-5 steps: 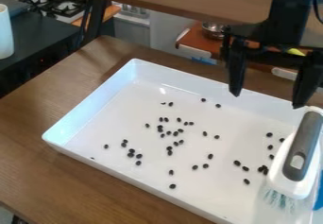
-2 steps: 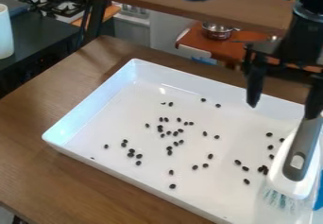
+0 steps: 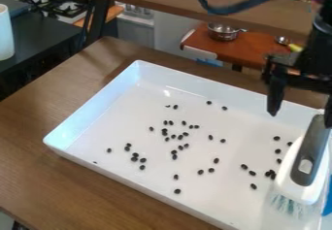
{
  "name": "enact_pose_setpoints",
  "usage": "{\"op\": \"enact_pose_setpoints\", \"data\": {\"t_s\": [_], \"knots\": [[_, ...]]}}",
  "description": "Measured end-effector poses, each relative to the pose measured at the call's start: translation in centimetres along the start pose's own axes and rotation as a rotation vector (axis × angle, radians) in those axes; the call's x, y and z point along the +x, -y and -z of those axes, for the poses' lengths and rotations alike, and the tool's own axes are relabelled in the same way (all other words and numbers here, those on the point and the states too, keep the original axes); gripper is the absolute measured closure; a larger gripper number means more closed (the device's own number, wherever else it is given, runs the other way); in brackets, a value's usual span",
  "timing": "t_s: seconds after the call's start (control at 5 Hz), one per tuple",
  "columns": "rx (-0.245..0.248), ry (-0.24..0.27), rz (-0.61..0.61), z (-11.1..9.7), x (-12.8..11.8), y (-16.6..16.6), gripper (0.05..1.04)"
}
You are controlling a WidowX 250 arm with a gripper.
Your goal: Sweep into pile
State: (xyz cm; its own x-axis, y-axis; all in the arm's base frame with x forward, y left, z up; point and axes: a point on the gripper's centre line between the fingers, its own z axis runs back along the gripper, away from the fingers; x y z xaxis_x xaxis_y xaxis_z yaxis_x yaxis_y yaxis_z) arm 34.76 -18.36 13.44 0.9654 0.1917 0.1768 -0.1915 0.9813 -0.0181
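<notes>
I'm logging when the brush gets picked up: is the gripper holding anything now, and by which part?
Nothing is held: the gripper is open, and the brush is not clasped between its fingers, though its handle shows close to one fingertip.

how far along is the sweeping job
Nothing looks swept: the beans lie scattered across the tray, in no single pile. Nothing is in hand either; the gripper hangs open by the handle of the brush. Grasping the brush and all the sweeping seem left to do.

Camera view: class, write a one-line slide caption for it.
An open end effector hangs near a scrub brush; dark beans lie scattered in a white tray.
</notes>
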Motion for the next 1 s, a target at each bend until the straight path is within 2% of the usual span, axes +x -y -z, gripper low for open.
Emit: {"op": "enact_pose_setpoints", "data": {"t_s": [0.2,0.4,0.6,0.8,1.0], "knots": [[-0.052,-0.006,0.016,0.1,-0.1,1.0,0.08],[-0.079,-0.021,0.028,1.0,-0.3,1.6,0.08],[-0.074,0.001,0.026,1.5,-0.1,2.0,0.08],[-0.037,-0.002,0.044,3.0,-0.5,2.4,0.08],[-0.033,0.021,0.045,3.0,0.0,2.5,0.08]]}}
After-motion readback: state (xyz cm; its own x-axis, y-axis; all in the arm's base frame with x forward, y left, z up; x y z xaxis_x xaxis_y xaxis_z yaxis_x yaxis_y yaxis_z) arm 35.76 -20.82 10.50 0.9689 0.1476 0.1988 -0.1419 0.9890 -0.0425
